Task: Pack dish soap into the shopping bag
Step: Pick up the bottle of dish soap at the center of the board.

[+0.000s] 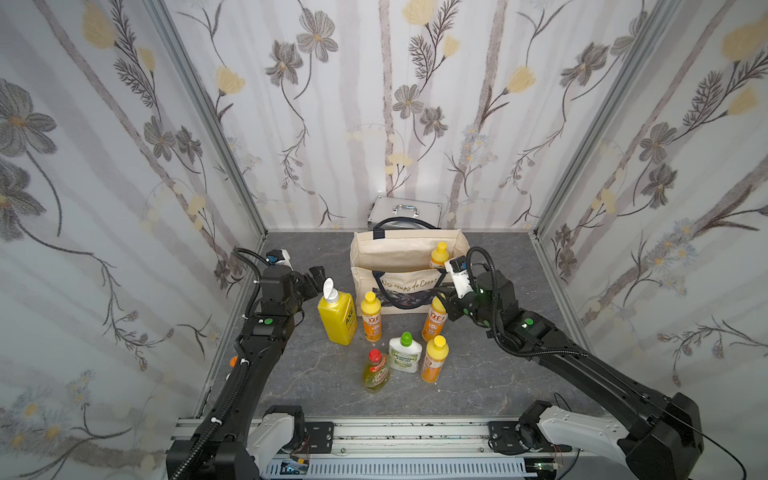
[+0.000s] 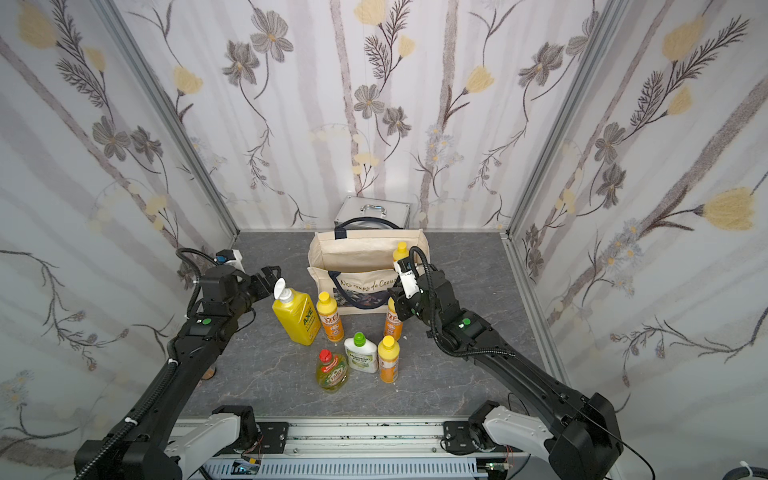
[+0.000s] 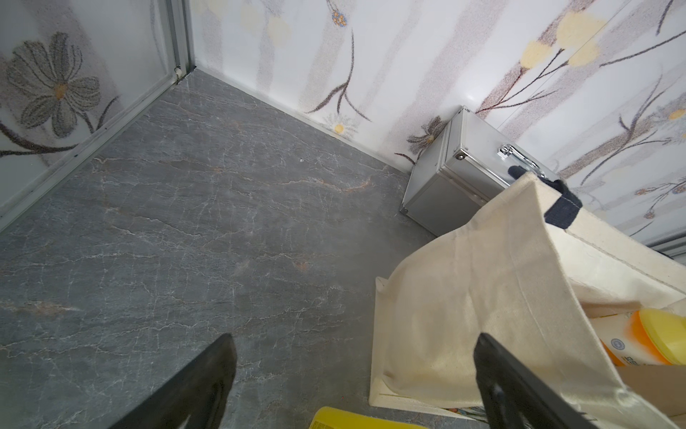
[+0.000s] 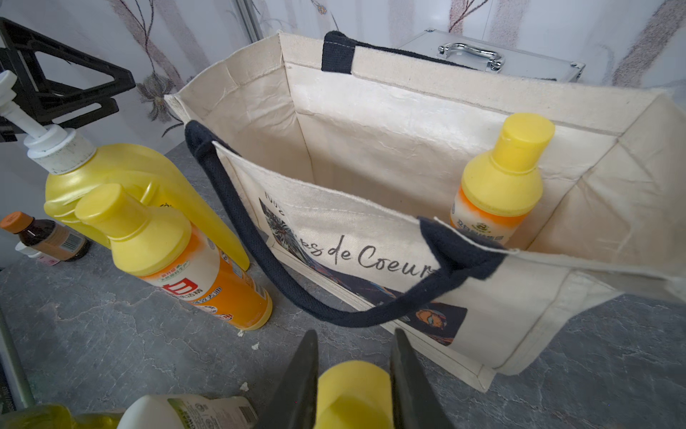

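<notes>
The cream shopping bag [image 1: 395,249] stands open at the back middle, with one orange dish soap bottle [image 1: 439,254] upright inside at its right end. My right gripper [image 4: 356,334] is shut on the yellow cap [image 4: 352,393] of another orange bottle [image 1: 433,324] standing before the bag's front right corner. Two more orange bottles [image 1: 371,316] [image 1: 434,358], a big yellow pump bottle [image 1: 337,318], a white green-capped bottle [image 1: 405,353] and a red-capped yellow-green bottle [image 1: 376,371] stand on the floor. My left gripper [image 3: 354,338] hangs open left of the bag, holding nothing.
A silver metal case [image 1: 405,210] sits against the back wall behind the bag. A small brown bottle with an orange cap [image 4: 44,237] lies near the left wall. Flowered walls close in three sides, and the bag's navy front handle [image 4: 260,260] droops forward.
</notes>
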